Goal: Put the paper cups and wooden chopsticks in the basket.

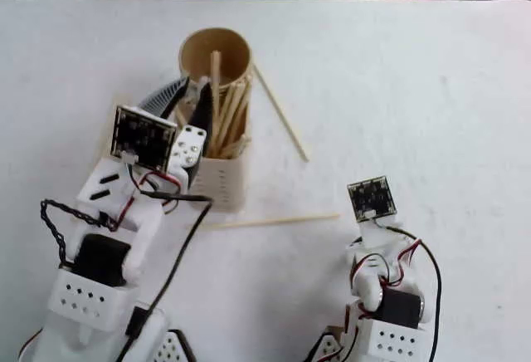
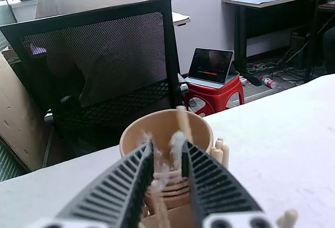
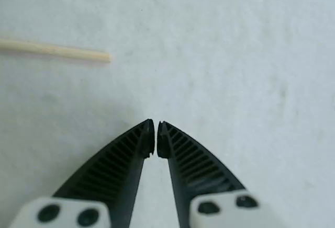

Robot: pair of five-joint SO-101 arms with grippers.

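Observation:
A stack of tan paper cups (image 1: 214, 53) lies in the far end of the white basket (image 1: 222, 181), with several wooden chopsticks (image 1: 231, 125) bundled against it. My left gripper (image 1: 192, 90) hangs over the basket beside the cups. In the left wrist view its fingers (image 2: 166, 147) stand narrowly apart around a chopstick (image 2: 182, 121) that rises in front of the cups (image 2: 157, 128). More chopsticks lie on the table: some left of the basket, partly hidden by my left arm, a slanted one (image 1: 280, 113) right of the basket, and a level one (image 1: 274, 221) in front of it. My right gripper (image 3: 156, 128) is shut and empty above bare table, close to that chopstick's tip (image 3: 57, 50).
The white table (image 1: 415, 88) has free room on the right and at the far left. The right arm (image 1: 383, 295) stands at the near right. Beyond the table edge are a black mesh chair (image 2: 99, 66) and a red stool (image 2: 217, 94).

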